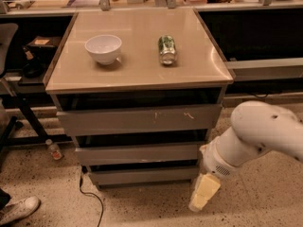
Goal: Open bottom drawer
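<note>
The drawer (142, 176) is the lowest, shortest grey front of three in the cabinet, plain and without a handle, and it sits closed. Above it are the mid-height front (137, 153) and the tallest front (137, 119) with white scratch marks. My gripper (203, 193) hangs from the white arm (258, 136) at the lower right, close to the floor. It is just right of the drawer's right end and does not touch it.
On the beige cabinet top (137, 70) stand a white bowl (103, 48) and a green can (166, 49) lying on its side. A black cable (90, 193) runs on the floor at the lower left. A small bottle (54, 149) and a shoe (19, 209) lie at left.
</note>
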Controlling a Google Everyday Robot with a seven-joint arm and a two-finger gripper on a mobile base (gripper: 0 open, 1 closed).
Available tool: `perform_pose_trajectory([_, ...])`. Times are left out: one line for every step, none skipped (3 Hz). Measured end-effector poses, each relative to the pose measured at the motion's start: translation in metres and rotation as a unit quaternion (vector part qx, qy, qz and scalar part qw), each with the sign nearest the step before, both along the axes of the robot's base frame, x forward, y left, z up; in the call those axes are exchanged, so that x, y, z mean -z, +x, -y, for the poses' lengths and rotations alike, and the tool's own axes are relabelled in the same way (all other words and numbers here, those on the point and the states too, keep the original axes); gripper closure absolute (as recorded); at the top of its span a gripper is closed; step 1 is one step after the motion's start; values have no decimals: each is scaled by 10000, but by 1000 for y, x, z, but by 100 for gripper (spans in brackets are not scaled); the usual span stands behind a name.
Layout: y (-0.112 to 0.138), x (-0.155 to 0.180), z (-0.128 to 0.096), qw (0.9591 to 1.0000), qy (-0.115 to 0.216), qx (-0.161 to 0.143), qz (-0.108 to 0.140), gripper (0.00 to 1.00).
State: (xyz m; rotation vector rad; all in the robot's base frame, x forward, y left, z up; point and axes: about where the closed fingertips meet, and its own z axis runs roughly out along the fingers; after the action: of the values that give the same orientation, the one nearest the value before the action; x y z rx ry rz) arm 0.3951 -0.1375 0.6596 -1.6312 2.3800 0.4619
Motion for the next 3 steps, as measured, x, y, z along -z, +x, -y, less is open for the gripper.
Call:
perform_pose_trajectory([3, 56, 0, 9995, 78, 232, -212, 0])
perform_pose_trajectory([3, 56, 0, 9995, 79, 232, -212, 0])
perform_pose_trajectory([2, 90, -7, 9983, 317, 335, -355, 0])
